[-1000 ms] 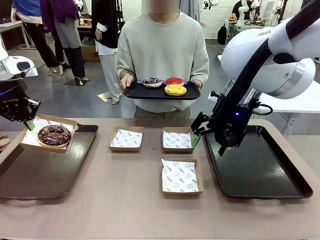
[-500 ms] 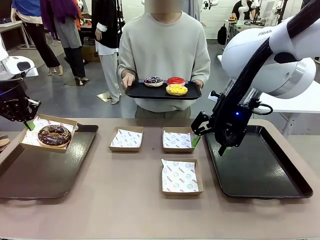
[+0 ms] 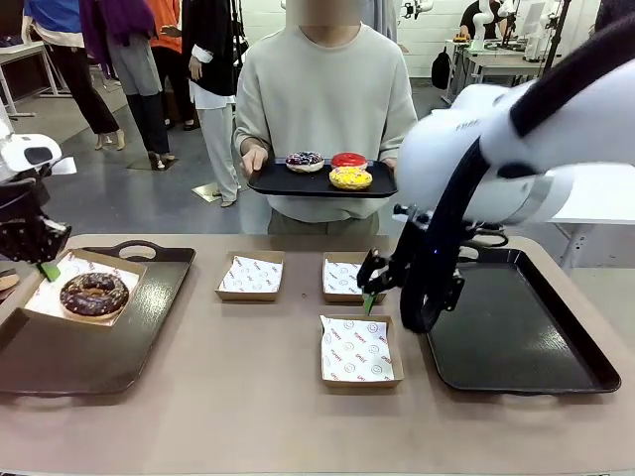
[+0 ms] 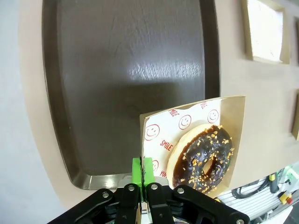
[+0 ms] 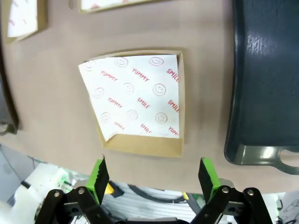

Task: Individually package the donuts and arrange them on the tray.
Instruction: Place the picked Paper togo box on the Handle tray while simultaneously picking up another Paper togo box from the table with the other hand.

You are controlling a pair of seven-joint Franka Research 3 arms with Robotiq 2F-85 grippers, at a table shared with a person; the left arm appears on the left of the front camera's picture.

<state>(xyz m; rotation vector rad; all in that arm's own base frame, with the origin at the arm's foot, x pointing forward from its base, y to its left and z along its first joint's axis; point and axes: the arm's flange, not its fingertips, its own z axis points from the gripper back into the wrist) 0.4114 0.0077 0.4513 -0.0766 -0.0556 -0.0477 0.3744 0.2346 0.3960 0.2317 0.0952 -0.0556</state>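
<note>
A chocolate donut (image 3: 94,294) lies in a paper-lined cardboard box (image 3: 40,297) over the left tray (image 3: 99,347). My left gripper (image 3: 45,266) is shut on that box's corner; in the left wrist view its fingers (image 4: 144,170) pinch the box (image 4: 233,121) edge beside the donut (image 4: 203,158). The person holds a black tray (image 3: 268,181) with a purple sprinkled donut (image 3: 305,161), a red donut (image 3: 348,159) and a yellow donut (image 3: 349,178). My right gripper (image 3: 374,286) hangs open above an empty box (image 5: 140,102), with its tips (image 5: 154,176) spread wide.
Three empty lined boxes (image 3: 251,275), (image 3: 342,278), (image 3: 357,349) sit mid-table. An empty dark tray (image 3: 516,337) lies at the right and shows in the right wrist view as a dark tray (image 5: 266,70). The left tray (image 4: 131,70) has bare room.
My left gripper has carried the box with the chocolate donut left and lower over the left tray. My right arm has swung left from the right tray to above the empty boxes.
</note>
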